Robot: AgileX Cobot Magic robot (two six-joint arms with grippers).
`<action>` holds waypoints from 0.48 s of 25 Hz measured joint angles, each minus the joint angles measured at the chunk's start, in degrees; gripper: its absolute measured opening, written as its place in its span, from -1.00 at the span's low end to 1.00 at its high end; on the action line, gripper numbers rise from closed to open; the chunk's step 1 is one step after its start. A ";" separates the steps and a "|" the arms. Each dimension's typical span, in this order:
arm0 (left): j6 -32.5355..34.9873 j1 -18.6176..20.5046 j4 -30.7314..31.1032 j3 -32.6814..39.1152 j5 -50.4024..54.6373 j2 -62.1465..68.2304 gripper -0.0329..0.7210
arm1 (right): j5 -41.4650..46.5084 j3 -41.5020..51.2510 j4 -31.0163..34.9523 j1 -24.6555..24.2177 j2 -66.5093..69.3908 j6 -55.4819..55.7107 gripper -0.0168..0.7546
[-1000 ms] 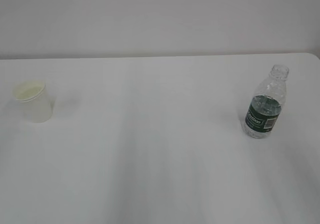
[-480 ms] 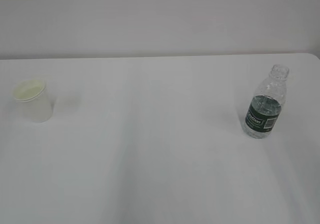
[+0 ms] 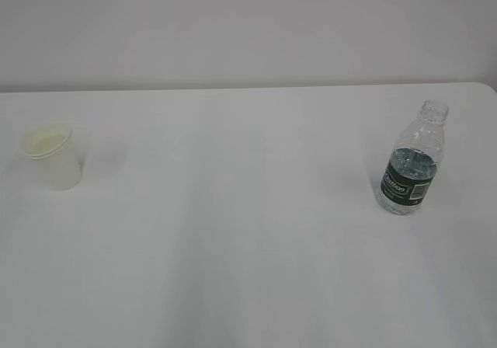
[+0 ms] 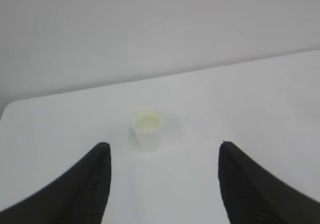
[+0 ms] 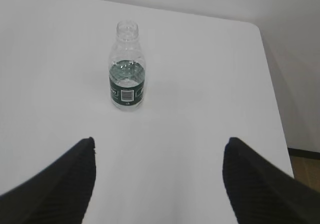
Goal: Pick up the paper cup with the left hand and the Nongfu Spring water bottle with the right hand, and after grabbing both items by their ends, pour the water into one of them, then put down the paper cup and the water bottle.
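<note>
- Nothing on the table (image 3: pixel 233 231) has shifted since the earlier exterior frames: cup and bottle stand in the same spots, and no arm has entered that view.
- Cup (image 3: pixel 51 156) stands upright at the far left of the table in the exterior view, its pale yellow inside showing, nothing touching it.
- Bottle (image 3: pixel 414 160) stands upright at the far right, uncapped, with a dark green label band; it is well apart from the cup.
- Water (image 5: pixel 127 72) shows through the clear wall at about the top of the label; the ribbed shoulder above looks empty.
- Left gripper (image 4: pixel 162 184) hangs over the table with its two black fingers (image 4: pixel 85 184) spread wide apart, holding nothing.
- In the left wrist view the cup (image 4: pixel 147 129) sits ahead of that gripper, between the lines of the two fingers, well clear of both.
- Right gripper (image 5: pixel 157 184) is likewise spread wide and empty, fingers (image 5: pixel 65 184) at the lower corners of its view.
- Bottle (image 5: pixel 127 66) stands ahead of the right gripper, nearer the left finger's line, not touched.
- Table edge and a strip of floor (image 5: pixel 305 164) show at the right of the right wrist view.
</note>
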 joint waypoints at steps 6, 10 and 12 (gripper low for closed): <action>0.00 0.00 -2.05 0.00 9.07 -2.18 0.37 | 5.47 0.00 0.90 0.00 -0.67 0.00 0.58; 0.04 0.00 -4.73 0.42 12.54 -3.02 0.36 | 7.13 0.00 2.08 0.00 -0.67 0.00 0.58; 0.04 0.00 -5.93 2.33 13.26 -3.61 0.34 | 7.75 0.00 2.34 0.00 -0.67 0.00 0.57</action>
